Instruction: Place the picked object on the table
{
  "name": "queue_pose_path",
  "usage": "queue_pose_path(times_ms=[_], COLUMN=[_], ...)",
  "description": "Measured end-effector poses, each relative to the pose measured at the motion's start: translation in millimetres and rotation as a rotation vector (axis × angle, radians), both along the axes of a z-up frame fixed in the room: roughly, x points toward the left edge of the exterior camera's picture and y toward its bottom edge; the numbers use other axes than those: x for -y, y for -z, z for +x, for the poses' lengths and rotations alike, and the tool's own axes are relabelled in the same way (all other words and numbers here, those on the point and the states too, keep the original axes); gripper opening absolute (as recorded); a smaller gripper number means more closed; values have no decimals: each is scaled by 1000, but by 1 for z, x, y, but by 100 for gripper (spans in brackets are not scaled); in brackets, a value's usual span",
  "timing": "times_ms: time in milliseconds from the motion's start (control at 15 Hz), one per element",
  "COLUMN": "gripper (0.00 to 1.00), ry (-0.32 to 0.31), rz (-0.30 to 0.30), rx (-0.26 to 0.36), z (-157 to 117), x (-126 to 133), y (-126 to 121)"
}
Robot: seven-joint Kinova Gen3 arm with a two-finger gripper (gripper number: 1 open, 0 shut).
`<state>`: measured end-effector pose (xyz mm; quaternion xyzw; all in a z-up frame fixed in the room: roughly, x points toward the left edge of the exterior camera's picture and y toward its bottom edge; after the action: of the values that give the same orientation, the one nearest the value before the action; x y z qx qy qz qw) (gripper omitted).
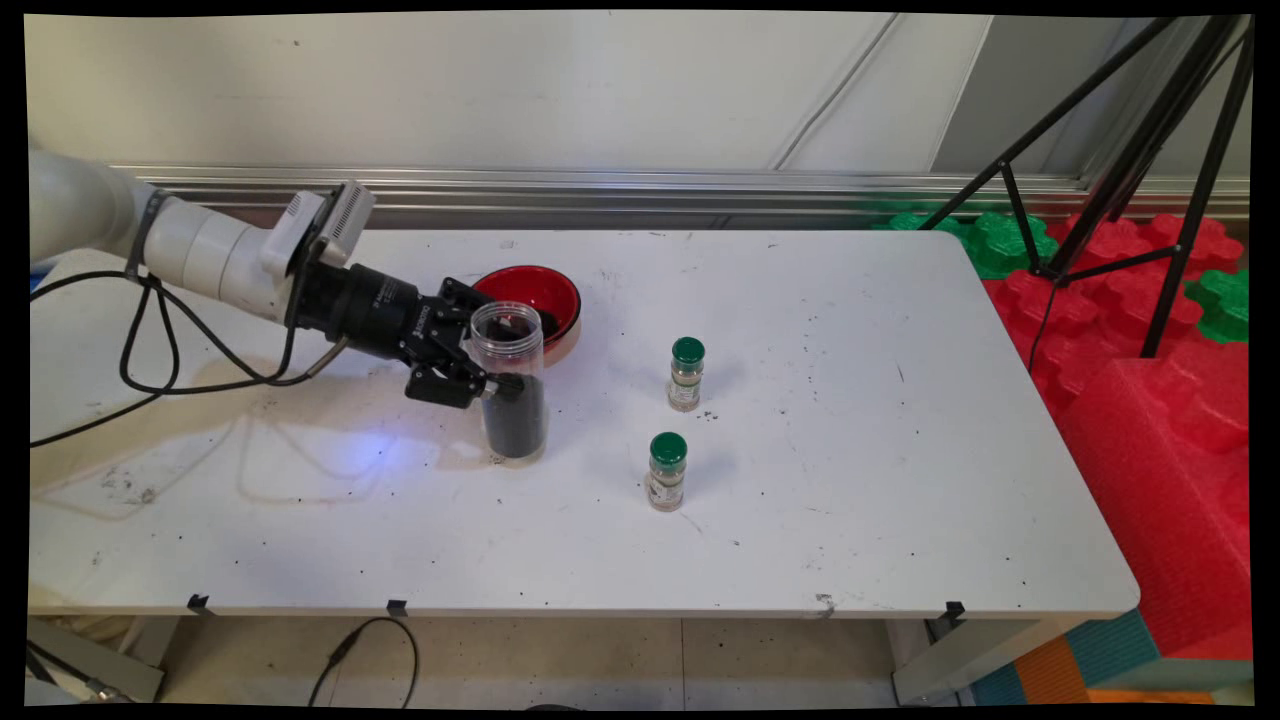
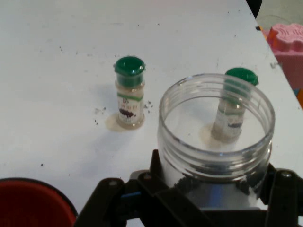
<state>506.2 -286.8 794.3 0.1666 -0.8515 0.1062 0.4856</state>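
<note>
Clear jar [image 1: 512, 385]: open-mouthed, no lid fitted, its lower half filled with dark granular material. It is held upright over the worktop [image 1: 850, 520] in the left-centre area, its base apparently just above the surface. The gripper [image 1: 497, 383] approaches it from the left, slanting downward, and its fingers [image 1: 508, 383] are pinching the jar at mid-height, one on each side of the wall; the hand view shows the jar's threaded rim [image 2: 217, 124] seated between the black linkage arms.

Handling notes, as judgement: the jar is uncapped and part full, so keep it upright during any motion and avoid abrupt starts or stops that would throw the contents. The smooth, round plastic wall may rotate or slip in a two-point grip, so moderate, steady closing force is advisable.

Red bowl [image 1: 530, 298]: just behind the jar, towards the far edge, with some dark material visible inside. Its rim is near the gripper body, so clearance on that side is small.

Far spice bottle [image 1: 686, 374] and near spice bottle [image 1: 666, 471]: two small green-capped bottles, upright, to the right of the jar near the worktop's centre, apart from each other and from the jar. Both are narrow and would tip easily if brushed.

Dark specks are scattered over the worktop surface.
</note>
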Motion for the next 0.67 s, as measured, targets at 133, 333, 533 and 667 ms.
queue_pose_path(times_ms=[133,333,533,667], gripper=[0,0,0,0], ry=[-1,0,1,2], rz=[0,0,0,-1], rx=[8,15,22,26], z=[0,1,1,2], x=[0,0,-1,-1], y=[5,9,13,15])
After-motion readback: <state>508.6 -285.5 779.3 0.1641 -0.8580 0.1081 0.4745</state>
